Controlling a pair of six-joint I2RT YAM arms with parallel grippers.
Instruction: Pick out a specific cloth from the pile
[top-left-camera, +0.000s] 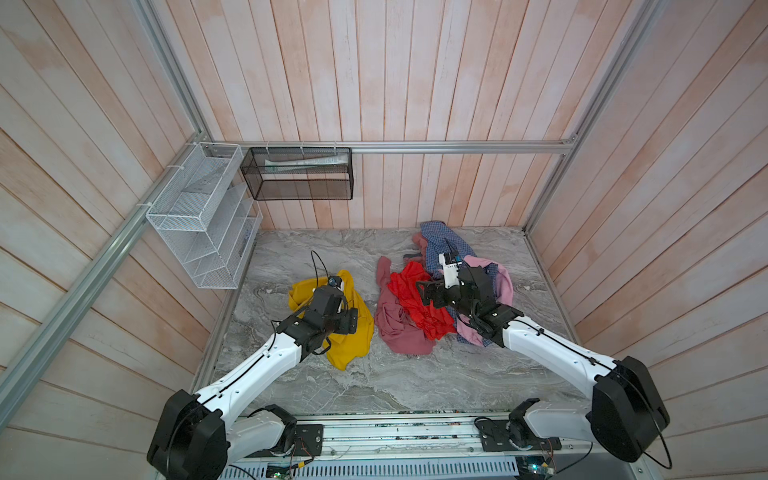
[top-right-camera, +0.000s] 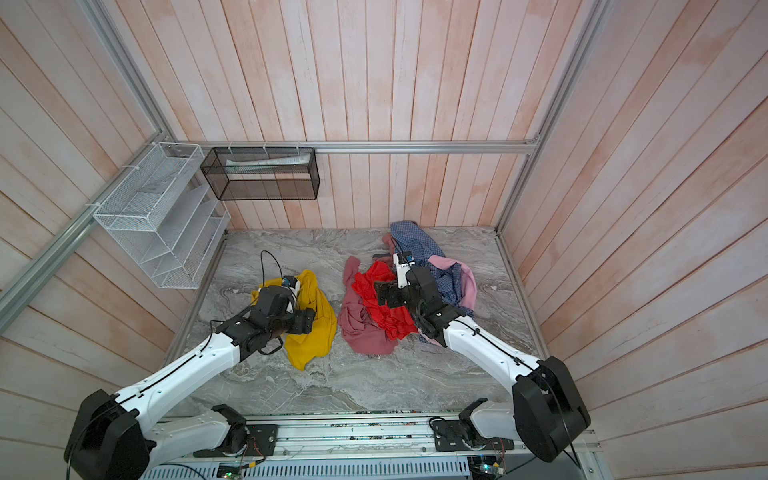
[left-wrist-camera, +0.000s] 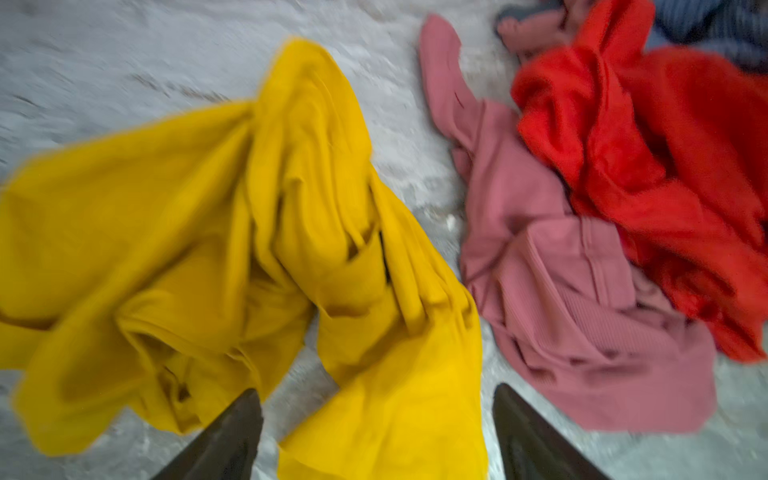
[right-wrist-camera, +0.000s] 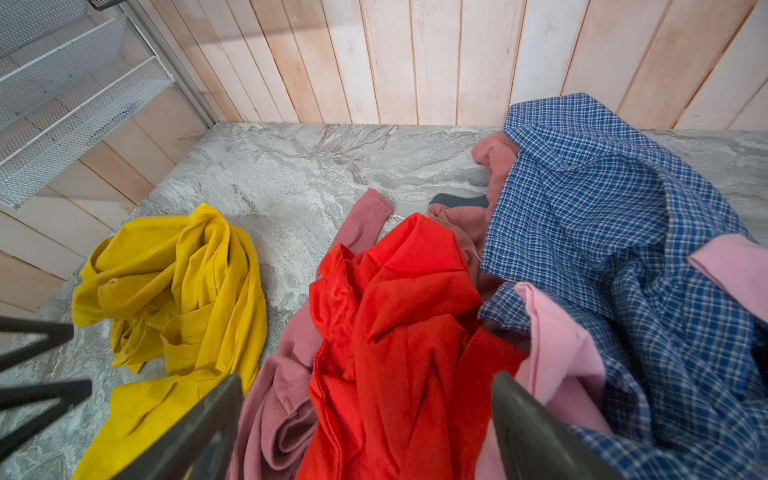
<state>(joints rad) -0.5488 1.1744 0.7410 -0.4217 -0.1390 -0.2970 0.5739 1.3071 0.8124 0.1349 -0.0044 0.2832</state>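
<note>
Yellow cloth (top-left-camera: 353, 336) (top-right-camera: 316, 332) lies crumpled on the marble table (top-left-camera: 374, 386) in both top views. It sits on its own to the left of the pile (top-left-camera: 395, 332) (top-right-camera: 365, 332), with a strip of bare marble between them. My left arm (top-left-camera: 266, 365) reaches over the yellow cloth and covers its middle. My right arm (top-left-camera: 540, 345) reaches over the pile, its wrist above the red cloth (top-left-camera: 403, 286) and near the blue-checked shirt (top-left-camera: 436, 235). From up here my fingertips are hidden under both wrists, so I cannot read the jaws in these views.

The left wrist view is blurred. My left gripper (left-wrist-camera: 376, 390) has its jaws wide apart, one dark finger (left-wrist-camera: 224, 436) on each side of a fold of the yellow cloth, and nothing is clamped. I cannot tell whether the fingers touch the fabric. The yellow cloth fills much of this view. The dusty rose garment (left-wrist-camera: 561, 311) lies just beside it across a narrow gap of marble, and the red cloth lies on the rose garment's far side.

In the right wrist view my right gripper (right-wrist-camera: 368, 378) also has its jaws wide apart and holds nothing. It hangs over the red cloth, with the dusty rose garment by one finger and the light pink garment (right-wrist-camera: 557, 353) by the other. The blue-checked shirt is heaped behind them, toward the plank wall (right-wrist-camera: 415, 62). The yellow cloth lies apart from the pile across bare marble, on the side of the white wire rack (right-wrist-camera: 62, 83).
</note>
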